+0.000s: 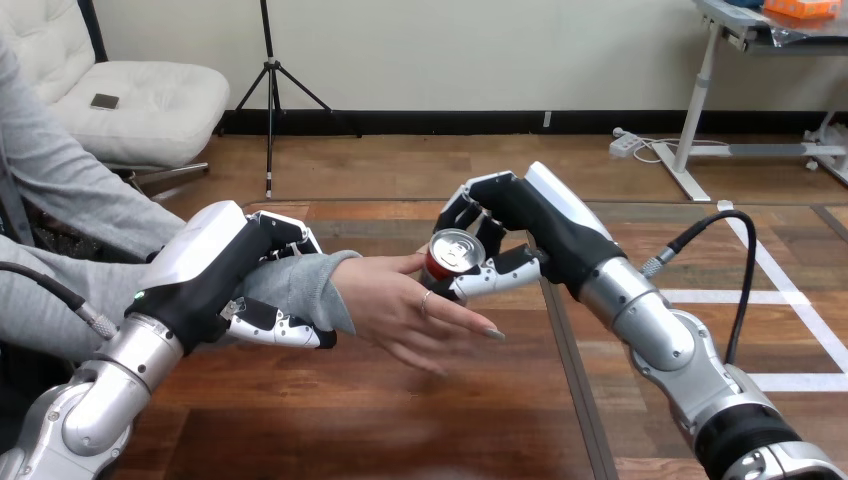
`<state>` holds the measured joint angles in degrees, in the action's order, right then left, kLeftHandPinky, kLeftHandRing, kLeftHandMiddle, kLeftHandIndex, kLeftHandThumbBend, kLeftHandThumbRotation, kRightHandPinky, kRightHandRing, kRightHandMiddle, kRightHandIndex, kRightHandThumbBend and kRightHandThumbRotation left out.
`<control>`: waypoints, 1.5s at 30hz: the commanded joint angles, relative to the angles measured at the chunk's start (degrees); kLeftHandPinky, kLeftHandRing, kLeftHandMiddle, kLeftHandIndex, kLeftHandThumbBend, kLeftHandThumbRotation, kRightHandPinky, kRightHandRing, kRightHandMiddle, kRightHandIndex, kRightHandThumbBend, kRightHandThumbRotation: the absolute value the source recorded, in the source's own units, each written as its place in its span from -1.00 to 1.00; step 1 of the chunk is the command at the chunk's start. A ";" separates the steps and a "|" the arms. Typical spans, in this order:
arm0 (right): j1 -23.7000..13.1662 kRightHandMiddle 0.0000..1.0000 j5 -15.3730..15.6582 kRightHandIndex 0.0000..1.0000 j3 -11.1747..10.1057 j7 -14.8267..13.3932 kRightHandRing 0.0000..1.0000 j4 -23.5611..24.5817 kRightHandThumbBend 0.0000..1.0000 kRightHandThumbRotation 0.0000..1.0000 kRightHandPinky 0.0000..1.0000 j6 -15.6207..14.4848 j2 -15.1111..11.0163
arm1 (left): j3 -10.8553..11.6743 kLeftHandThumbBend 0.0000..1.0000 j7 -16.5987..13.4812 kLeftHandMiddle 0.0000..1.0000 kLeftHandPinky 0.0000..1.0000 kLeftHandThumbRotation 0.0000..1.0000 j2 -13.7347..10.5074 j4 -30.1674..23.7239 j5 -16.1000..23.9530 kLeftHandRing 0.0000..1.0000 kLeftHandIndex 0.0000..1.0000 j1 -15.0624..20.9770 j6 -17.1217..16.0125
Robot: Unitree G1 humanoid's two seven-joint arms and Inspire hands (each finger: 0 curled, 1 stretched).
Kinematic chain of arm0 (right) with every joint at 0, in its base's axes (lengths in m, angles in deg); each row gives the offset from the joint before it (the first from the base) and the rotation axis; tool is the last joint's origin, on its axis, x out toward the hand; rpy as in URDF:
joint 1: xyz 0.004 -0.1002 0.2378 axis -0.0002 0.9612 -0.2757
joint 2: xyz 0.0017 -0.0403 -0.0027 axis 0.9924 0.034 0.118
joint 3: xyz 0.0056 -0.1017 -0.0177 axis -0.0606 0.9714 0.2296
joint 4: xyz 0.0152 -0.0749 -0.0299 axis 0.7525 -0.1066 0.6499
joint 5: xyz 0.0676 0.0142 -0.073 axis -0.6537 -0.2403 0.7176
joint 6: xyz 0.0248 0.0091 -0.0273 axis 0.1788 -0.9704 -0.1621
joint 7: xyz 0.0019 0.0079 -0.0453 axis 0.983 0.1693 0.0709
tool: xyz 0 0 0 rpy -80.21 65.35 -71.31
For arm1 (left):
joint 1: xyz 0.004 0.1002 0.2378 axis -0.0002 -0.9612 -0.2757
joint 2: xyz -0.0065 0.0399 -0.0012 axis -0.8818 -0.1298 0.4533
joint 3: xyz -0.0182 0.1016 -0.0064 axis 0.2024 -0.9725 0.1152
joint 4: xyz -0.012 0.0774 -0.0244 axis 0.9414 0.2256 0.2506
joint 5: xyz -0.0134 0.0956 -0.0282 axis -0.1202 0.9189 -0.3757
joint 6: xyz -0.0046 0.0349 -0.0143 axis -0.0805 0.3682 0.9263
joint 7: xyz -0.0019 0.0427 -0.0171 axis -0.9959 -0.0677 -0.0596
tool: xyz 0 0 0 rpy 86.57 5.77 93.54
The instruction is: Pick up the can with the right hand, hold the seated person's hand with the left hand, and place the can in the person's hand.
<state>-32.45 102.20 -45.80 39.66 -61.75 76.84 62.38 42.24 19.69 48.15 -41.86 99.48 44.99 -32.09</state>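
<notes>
A red can (pixel 450 256) with a silver top is held above the wooden table (pixel 350 420) near the middle. My right hand (pixel 520 225) is shut on it, fingers behind it and thumb in front of it. The can sits right at the person's hand (pixel 405 305), which reaches in from the left with its fingers spread toward the right. My left hand (pixel 240 270) is shut on the person's wrist over the grey sleeve, with fingers behind the sleeve and the thumb in front of it.
The person's forearm in the grey sleeve (pixel 70 290) comes in from the left edge. A seam (pixel 570 380) runs down the table under my right arm.
</notes>
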 commanded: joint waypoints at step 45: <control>-5.49 -0.17 -2.72 -0.11 0.53 2.56 -0.29 7.31 0.39 -1.00 -0.35 5.77 2.37 | 0.28 0.43 -1.06 -0.32 -0.56 -1.00 1.58 -2.16 -1.28 -0.47 -0.16 4.24 -1.34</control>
<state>-32.63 100.86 -45.85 41.58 -58.96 79.23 62.53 42.50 19.62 47.75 -41.79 99.32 44.97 -32.03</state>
